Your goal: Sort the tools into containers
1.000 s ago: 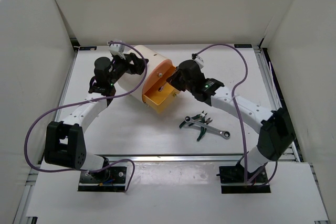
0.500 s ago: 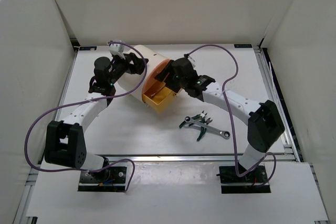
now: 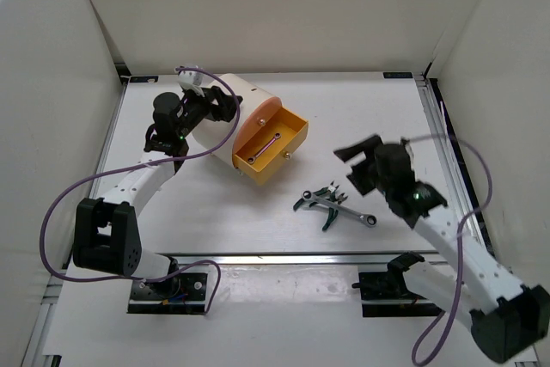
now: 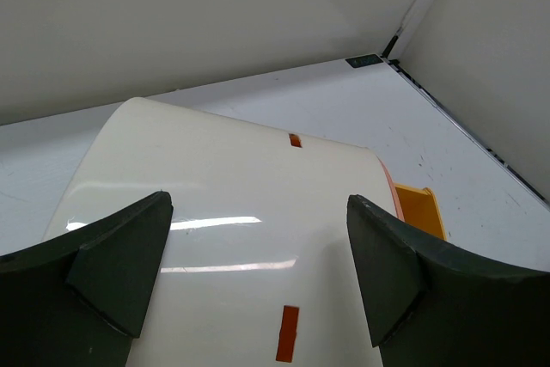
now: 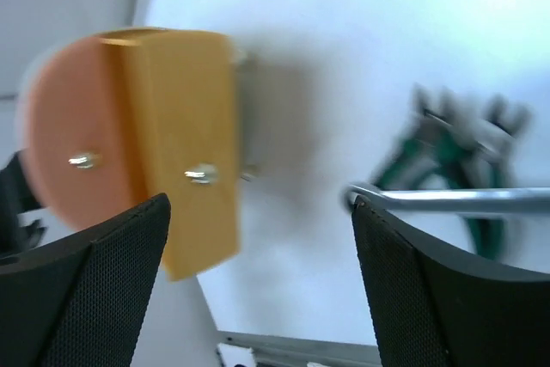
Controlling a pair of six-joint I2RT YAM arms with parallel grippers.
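The cream drum cabinet (image 3: 241, 90) lies on its side, its peach-orange face (image 3: 256, 118) toward the table's middle. One orange drawer (image 3: 294, 128), a container with small metal knobs, stands pulled out; a thin silver piece shows inside. My left gripper (image 3: 219, 102) rests open over the drum's curved body (image 4: 232, 178), its fingers (image 4: 129, 255) spread across it. Green-handled pliers (image 3: 316, 199) and a silver ratchet wrench (image 3: 357, 215) lie together on the table. My right gripper (image 3: 351, 168) hovers open and empty just right of them. Its blurred view shows the drawer (image 5: 185, 126) left and the wrench (image 5: 464, 201) right.
White walls (image 3: 51, 83) enclose the table on three sides. A metal rail (image 3: 284, 259) runs along the near edge. Purple cables (image 3: 77, 186) loop beside both arms.
My right gripper has opened, let go of the small wrench in the drawer and swung back right toward the near side. The drawer still stands pulled out. The left arm has not moved.
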